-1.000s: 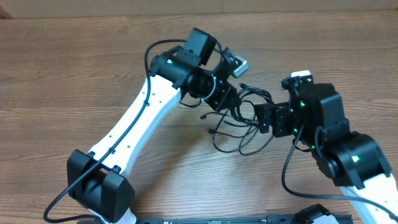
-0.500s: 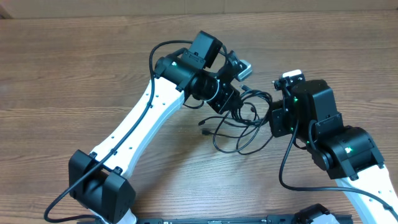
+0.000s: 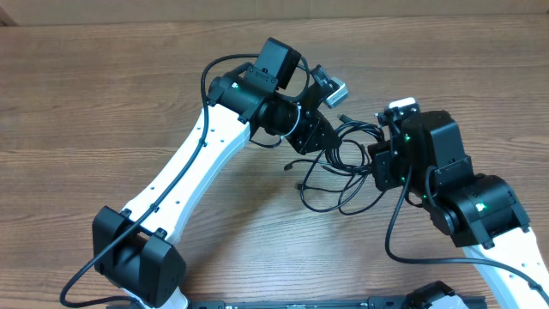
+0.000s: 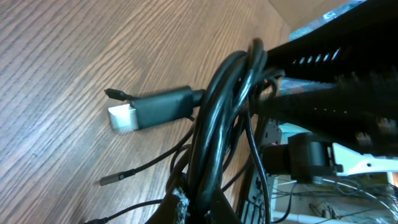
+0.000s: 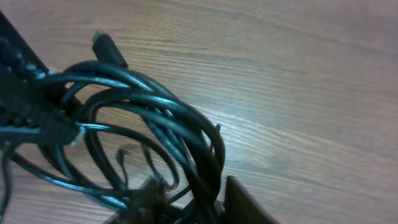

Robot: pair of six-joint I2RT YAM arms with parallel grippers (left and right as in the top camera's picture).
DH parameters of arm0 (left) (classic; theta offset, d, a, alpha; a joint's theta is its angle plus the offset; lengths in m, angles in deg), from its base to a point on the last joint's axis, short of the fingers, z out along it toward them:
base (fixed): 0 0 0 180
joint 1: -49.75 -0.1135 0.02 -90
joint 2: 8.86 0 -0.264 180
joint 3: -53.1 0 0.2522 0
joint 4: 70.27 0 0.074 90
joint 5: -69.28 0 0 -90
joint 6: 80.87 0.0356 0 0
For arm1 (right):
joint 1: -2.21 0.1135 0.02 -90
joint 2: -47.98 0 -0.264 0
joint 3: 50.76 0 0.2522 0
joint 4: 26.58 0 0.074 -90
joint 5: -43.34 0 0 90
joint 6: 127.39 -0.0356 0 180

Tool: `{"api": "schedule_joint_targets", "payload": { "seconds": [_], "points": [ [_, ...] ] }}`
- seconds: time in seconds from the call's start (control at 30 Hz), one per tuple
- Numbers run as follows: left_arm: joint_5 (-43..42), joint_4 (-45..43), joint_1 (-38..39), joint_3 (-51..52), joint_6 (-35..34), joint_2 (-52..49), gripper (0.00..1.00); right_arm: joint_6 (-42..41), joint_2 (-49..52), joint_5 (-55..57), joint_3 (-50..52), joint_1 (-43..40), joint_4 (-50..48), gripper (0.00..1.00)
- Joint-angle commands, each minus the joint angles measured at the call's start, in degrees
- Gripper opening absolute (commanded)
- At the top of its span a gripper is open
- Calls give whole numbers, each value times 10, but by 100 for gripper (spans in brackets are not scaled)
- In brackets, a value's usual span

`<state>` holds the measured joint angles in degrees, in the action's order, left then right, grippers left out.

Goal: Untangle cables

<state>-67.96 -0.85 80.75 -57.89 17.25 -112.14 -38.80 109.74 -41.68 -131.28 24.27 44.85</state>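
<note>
Cables (image 4: 217, 112), pinched by left hand (image 3: 320, 144) and right hand (image 3: 375, 167), bunch well clear of table (image 3: 86, 86) edge.

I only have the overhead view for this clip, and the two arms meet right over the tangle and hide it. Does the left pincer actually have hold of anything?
Observer: Yes. In the left wrist view a thick bundle of cables runs up out of the left pincer, which is shut on it.
Operator: Any loose end on that side?
Observer: One plug with a pale tip sticks out sideways from the bundle over the table. It does not touch the wood.
Operator: And the right pincer?
Observer: The right wrist view shows looped cables passing between the fingers of the right pincer, but I cannot tell whether it is clamped.
</note>
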Motion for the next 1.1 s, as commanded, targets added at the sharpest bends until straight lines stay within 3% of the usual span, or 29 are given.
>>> {"api": "schedule_joint_targets", "payload": {
  "seconds": [0.0,0.23,0.43,0.87,1.07],
  "points": [
    [-40,-2,-6,-5,17,14,4,4,-2,1,-19,-1,-2,4],
    [-40,-10,-22,-5,0,14,4,-1,-2,-2,-19,-1,21,4],
    [-28,-75,-49,-5,-94,14,4,-3,-2,-53,-19,-1,45,4],
    [159,-103,-65,-5,-269,14,4,-2,-2,-81,-19,-1,59,4],
    [158,-78,-61,-5,-252,14,4,-3,-2,-81,-19,-1,41,4]
  ]
}}
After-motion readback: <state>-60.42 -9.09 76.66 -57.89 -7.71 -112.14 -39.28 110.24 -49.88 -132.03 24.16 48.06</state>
